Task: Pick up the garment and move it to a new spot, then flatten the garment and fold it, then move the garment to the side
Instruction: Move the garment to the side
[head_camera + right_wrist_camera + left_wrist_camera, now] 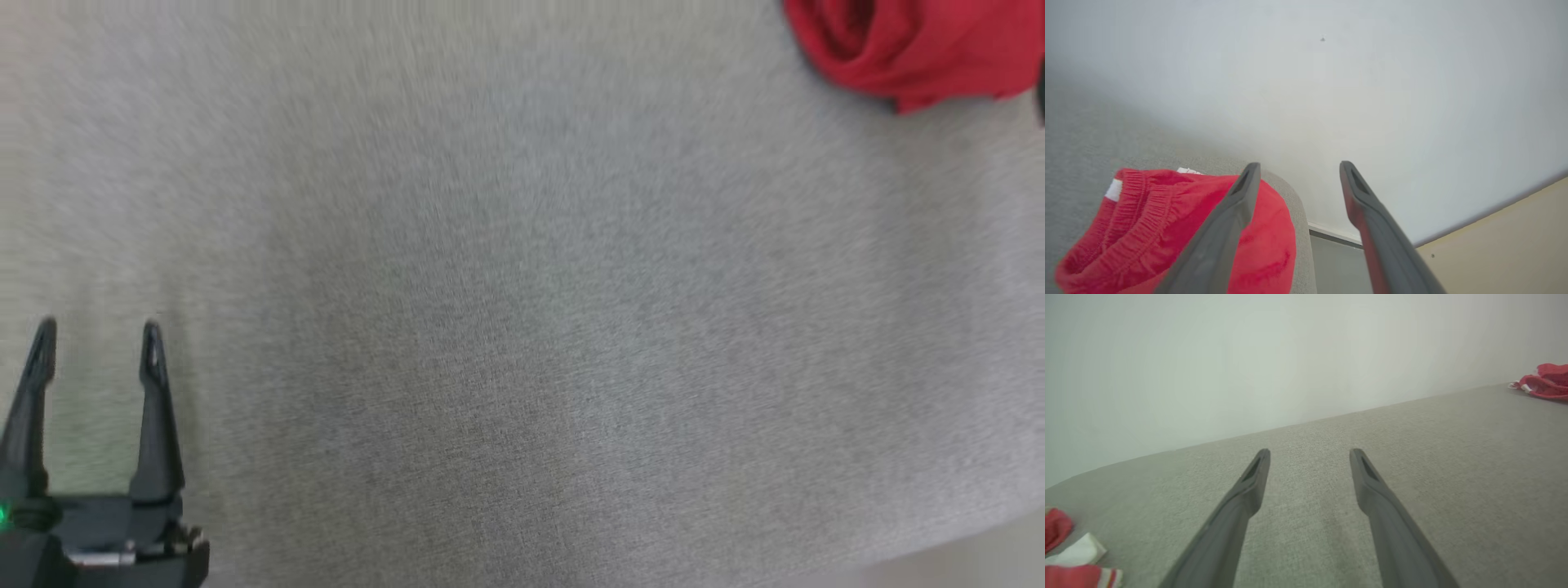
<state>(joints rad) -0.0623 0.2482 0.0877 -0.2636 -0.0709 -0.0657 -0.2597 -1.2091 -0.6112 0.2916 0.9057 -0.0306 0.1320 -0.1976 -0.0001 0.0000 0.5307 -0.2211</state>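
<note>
A: Starting at the lower left of the head view, what is the left gripper [98, 331] doing?

B: It hovers over the grey woven fabric surface [522, 327] with its two dark fingers spread wide and nothing between them. Its wrist view also has some red-and-white cloth pieces [1069, 559] in the lower left corner.

A: And the task's thing?

B: The red garment with the gathered elastic waistband [914, 41] lies bunched at the upper right of the head view. In the right wrist view it is at the lower left, on a rounded corner of the surface.

A: The right gripper [1299, 166]?

B: It is spread too, pinching nothing, and the garment lies under its left finger.

A: Risks?

B: The heap lies close to that corner, so a careless tug could drag it over the edge. A grab into the bunch might also catch several layers, which would hinder flattening.

A: Any writing?

B: There's a small white tag [1112, 190] at the waistband, but nothing on it is legible.
</note>
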